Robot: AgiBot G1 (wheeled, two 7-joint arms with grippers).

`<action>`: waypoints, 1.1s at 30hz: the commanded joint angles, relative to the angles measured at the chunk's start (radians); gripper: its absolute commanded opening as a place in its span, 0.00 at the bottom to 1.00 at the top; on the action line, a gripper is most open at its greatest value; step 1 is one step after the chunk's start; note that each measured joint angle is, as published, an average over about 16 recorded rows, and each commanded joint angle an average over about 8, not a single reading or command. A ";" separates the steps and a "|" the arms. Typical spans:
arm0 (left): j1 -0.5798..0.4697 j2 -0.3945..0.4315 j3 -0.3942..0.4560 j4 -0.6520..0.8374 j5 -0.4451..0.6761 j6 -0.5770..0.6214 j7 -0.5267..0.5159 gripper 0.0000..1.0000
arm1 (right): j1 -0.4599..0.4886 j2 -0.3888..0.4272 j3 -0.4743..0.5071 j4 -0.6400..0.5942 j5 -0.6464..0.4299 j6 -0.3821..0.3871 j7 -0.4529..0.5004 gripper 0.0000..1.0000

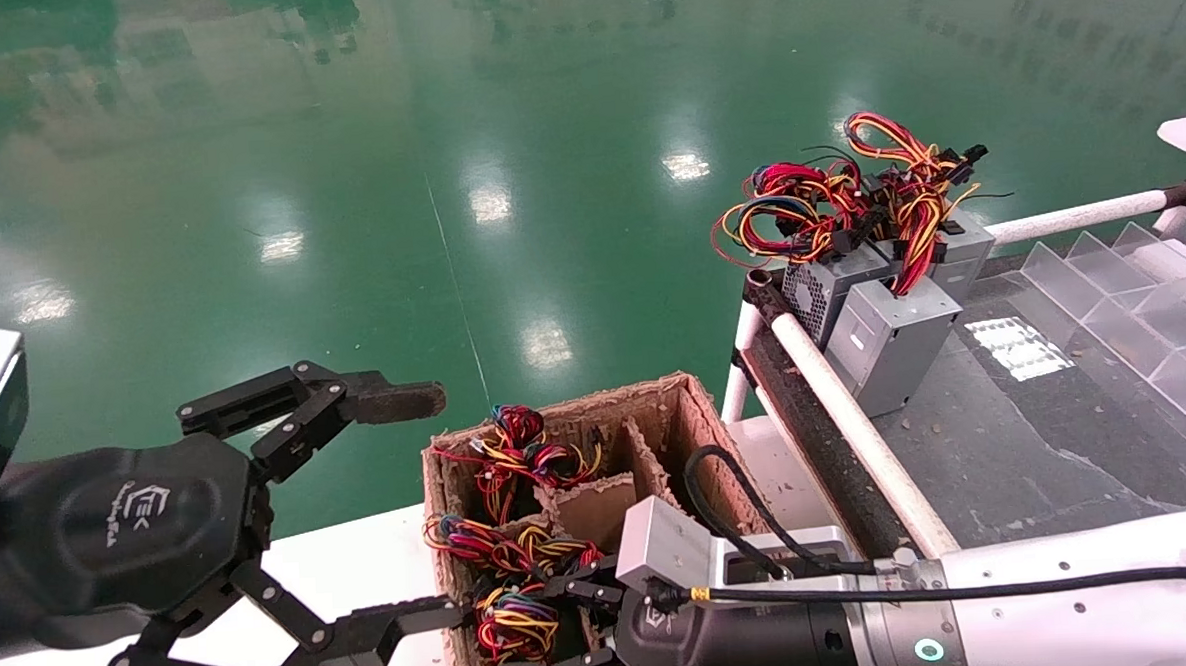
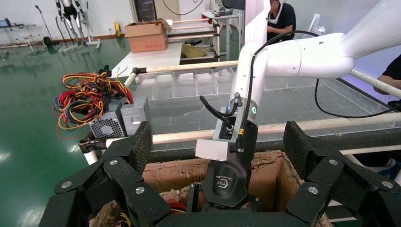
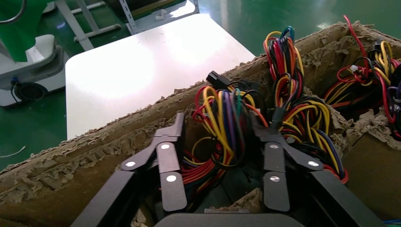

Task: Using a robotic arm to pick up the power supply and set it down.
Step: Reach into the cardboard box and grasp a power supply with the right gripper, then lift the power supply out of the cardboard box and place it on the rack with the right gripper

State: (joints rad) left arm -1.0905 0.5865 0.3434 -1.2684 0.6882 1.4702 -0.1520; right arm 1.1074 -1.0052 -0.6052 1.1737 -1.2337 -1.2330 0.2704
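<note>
Black linkage-fingered right gripper [image 3: 220,163], jaws spread around a silver-grey power supply's multicoloured wire bundle [image 3: 222,127], risks snagging cables; left gripper [image 1: 291,531] idles open.

Right pincer [image 1: 556,625] lowered, fingers apart.

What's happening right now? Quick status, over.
Right gripper down in cardboard box, jaws open around power supply wires. Left gripper open, hovering beside box. Dividers crowd the slot.

Bright, even overhead lighting. Ceiling lamps glared as white patches on the glossy green floor [image 1: 487,202]; white desk [image 3: 142,66] blown out in the right wrist view. Shadows soft, focus sharp.
</note>
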 commanded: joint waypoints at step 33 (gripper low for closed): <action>0.000 0.000 0.001 0.000 0.000 0.000 0.000 1.00 | -0.038 0.107 0.152 -0.003 0.258 -0.053 -0.009 0.00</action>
State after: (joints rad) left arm -1.0906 0.5862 0.3439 -1.2684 0.6879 1.4699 -0.1517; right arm 1.0729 -0.8982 -0.4533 1.1676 -0.9762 -1.2884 0.2596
